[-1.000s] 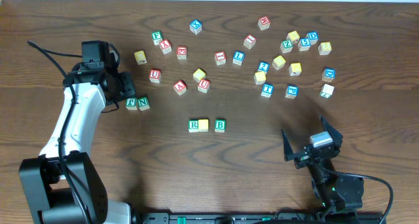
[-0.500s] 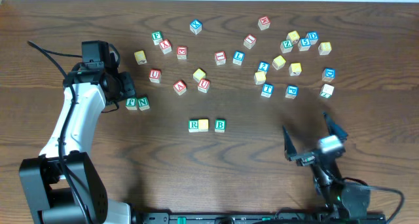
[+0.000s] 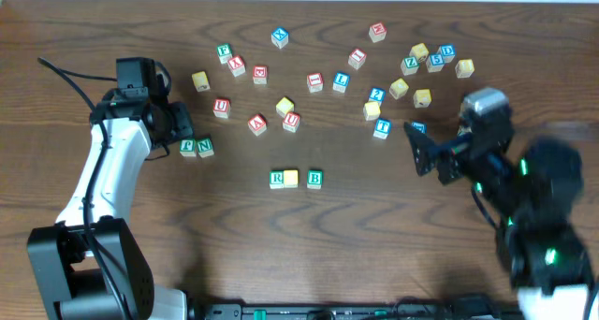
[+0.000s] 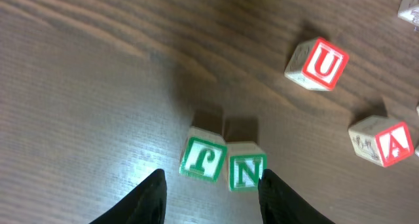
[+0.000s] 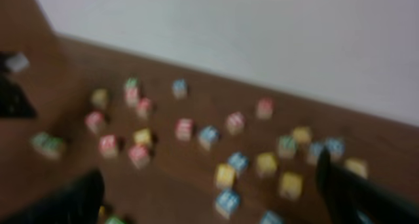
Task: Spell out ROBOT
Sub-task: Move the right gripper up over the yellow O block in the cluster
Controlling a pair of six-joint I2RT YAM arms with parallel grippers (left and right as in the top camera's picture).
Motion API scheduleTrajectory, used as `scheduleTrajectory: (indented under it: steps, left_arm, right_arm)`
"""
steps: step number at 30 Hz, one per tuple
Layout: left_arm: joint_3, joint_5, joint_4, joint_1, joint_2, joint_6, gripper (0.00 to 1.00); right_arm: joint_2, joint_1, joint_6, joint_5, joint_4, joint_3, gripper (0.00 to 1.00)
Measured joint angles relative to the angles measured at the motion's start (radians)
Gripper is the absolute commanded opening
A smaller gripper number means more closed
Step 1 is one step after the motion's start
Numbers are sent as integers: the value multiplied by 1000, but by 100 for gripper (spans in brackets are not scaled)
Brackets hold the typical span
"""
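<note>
Wooden table (image 3: 356, 250) bears R (image 3: 277, 179), yellow cube (image 3: 291, 178), B (image 3: 315, 179) rowed toward its front edge, leaving room for two more; left gripper (image 3: 182, 123) and right gripper (image 3: 432, 156) both gape, empty.

The desk (image 3: 356, 236) was dark wood, grained and faintly sheened. The N cube (image 4: 247, 173) was pale raw wood with a smooth painted face. The left fingers (image 4: 149, 199) looked matt black plastic.

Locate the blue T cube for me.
Overhead view, right of centre: the blue T cube sits just below a yellow cube, up and right of the green B cube.
</note>
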Motion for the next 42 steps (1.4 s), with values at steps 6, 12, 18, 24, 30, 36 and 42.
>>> scheduleTrajectory:
  steps: [6,12,18,24,30,36,42]
  left_arm:
    - [0,-5,2,0,-1,0,45]
    - [0,-5,2,0,-1,0,45]
    - [0,-5,2,0,-1,0,45]
    - [0,-5,2,0,-1,1,45]
    - [0,-5,2,0,-1,2,45]
    - [0,-5,2,0,-1,2,45]
    - [0,-5,2,0,-1,2,45]
  right_arm:
    - [449,0,-8,-42,-259,320,99]
    - [663,0,14,-85,-219,320,99]
    - [700,0,141,4,-286,391,99]
    - [809,0,182,90,-549,679,99]
    - [994,0,133,124,-852,1033,99]
    - [1175,0,33,169,-1026,1249,99]
    - [1269,0,-36,207,-1025,1262,99]
